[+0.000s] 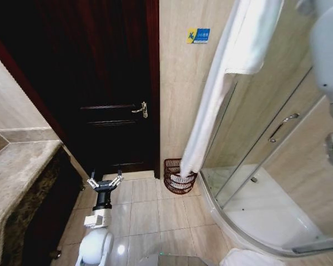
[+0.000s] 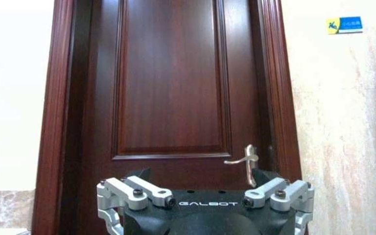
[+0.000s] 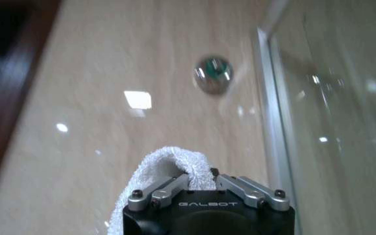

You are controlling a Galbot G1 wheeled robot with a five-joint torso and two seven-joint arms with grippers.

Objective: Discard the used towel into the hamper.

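A long white towel (image 1: pixel 211 105) hangs from the upper right down along the tiled wall. Its lower end reaches into the hamper (image 1: pixel 172 185), a small round dark wicker basket standing on the floor in the corner between door and shower. In the right wrist view my right gripper (image 3: pixel 201 180) is shut on a fold of the towel (image 3: pixel 175 161), held high beside the shower frame. My left gripper (image 1: pixel 105 182) is held low in front of the door, open with nothing in it; the left wrist view shows its fingers (image 2: pixel 135 192) spread wide.
A dark wooden door (image 1: pixel 100 83) with a metal handle (image 1: pixel 141 110) stands ahead. A stone counter (image 1: pixel 16 177) runs along the left. The curved glass shower enclosure (image 1: pixel 266 183) fills the right. A white mat (image 1: pixel 250 259) lies at the bottom on the tile floor.
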